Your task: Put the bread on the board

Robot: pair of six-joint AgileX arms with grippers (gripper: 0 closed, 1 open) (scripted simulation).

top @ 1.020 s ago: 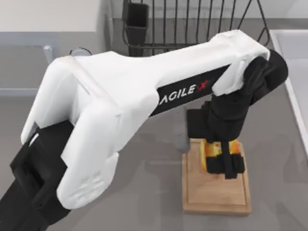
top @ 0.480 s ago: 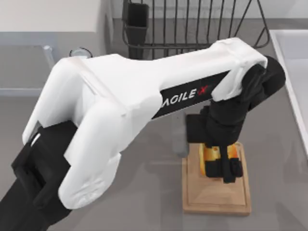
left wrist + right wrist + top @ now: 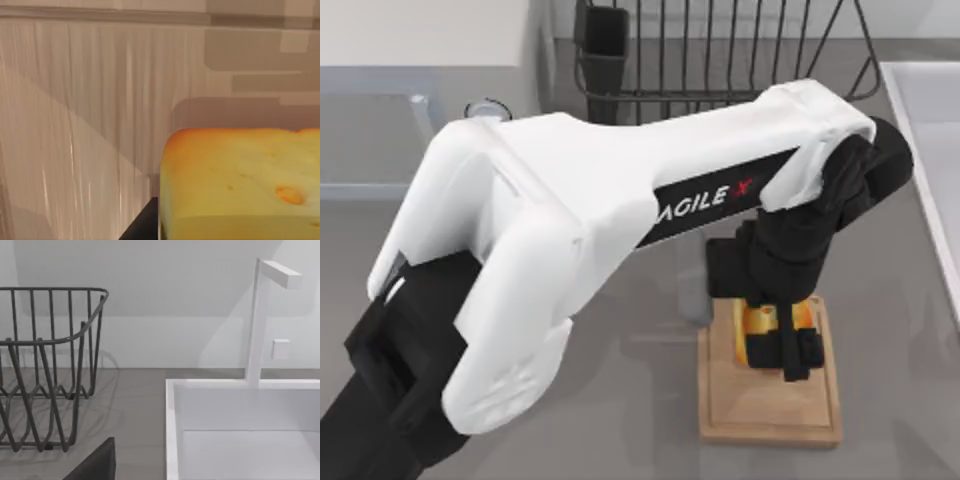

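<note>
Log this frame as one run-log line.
left pincer: shut on bread, over board | bread not yet released | right arm: parked, facing wire rack and sink

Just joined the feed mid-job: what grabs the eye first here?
The big white left arm sweeps across the table from the top view's lower left. Its black claw is clamped on the small glossy golden-yellow bread chunk over the rectangular light-brown wooden board. Behind stands a dark wire rack.
</note>
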